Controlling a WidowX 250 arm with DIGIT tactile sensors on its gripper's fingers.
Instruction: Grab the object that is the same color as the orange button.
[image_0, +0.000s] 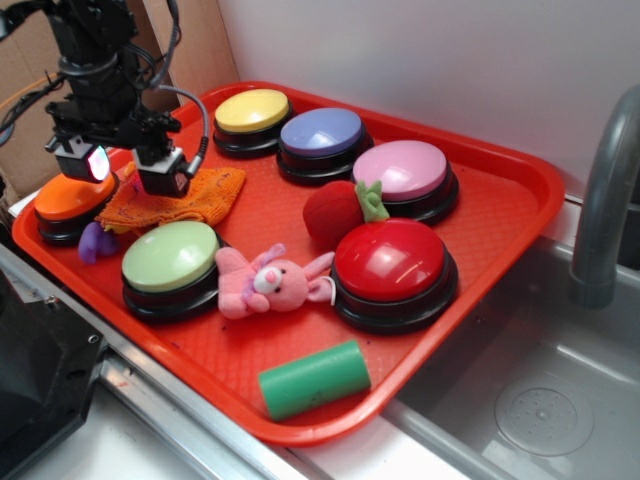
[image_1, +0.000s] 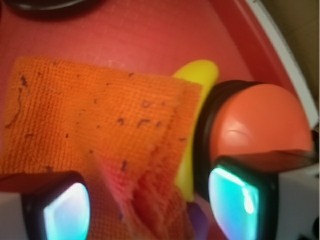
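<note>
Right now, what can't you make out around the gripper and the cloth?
- Exterior view: the gripper covers part of the orange cloth; contact unclear.
- Wrist view: the yellow toy is mostly under the cloth.
- Wrist view: the fingers are cut off by the bottom edge.
- Exterior view: the purple thing is too hidden to identify.

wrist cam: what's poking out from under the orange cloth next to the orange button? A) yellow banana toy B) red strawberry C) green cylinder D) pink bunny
A: a yellow banana toy shows past the cloth edge, lying against the black base of the orange button; the green cylinder, bunny and strawberry lie elsewhere on the tray.
</note>
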